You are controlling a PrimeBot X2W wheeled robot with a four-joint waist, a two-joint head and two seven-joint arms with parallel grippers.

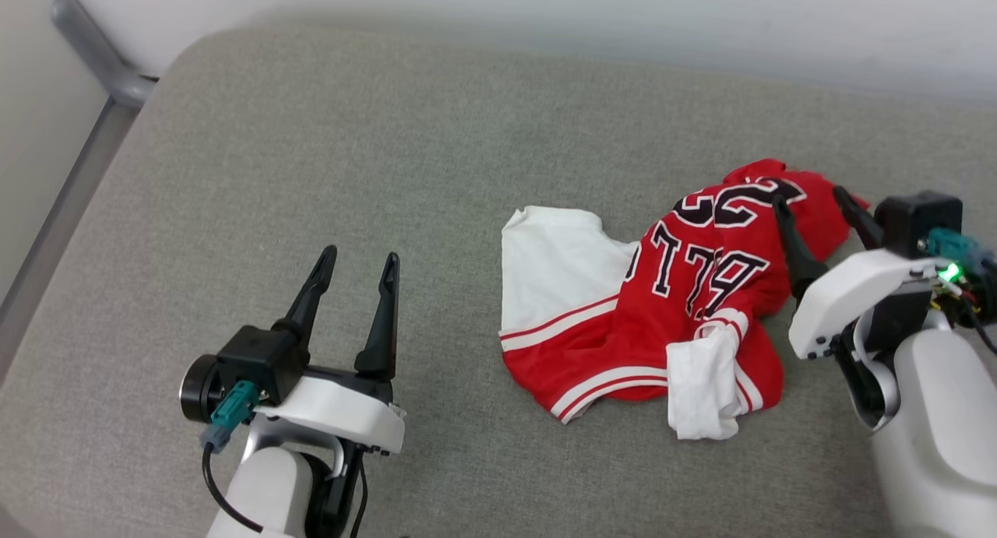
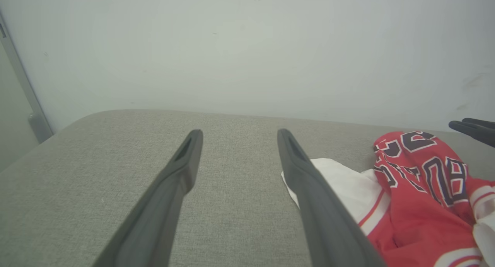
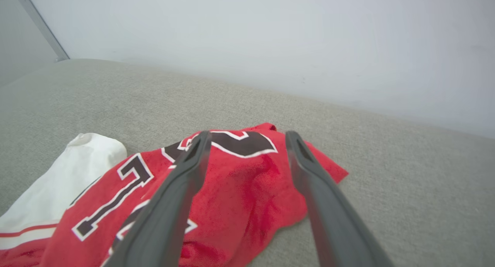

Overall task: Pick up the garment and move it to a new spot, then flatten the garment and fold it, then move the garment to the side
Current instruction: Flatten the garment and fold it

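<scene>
Head view: rumpled garment (image 1: 646, 335) on cushion (image 1: 311, 172)

The right gripper (image 3: 248, 135) has its dark jaws spread apart over the crumpled red jersey (image 3: 239, 197), which lies on a grey fabric cushion (image 3: 406, 174). Its white sleeve (image 3: 77, 170) lies at left. A pale wall (image 3: 270, 35) stands behind.
</scene>
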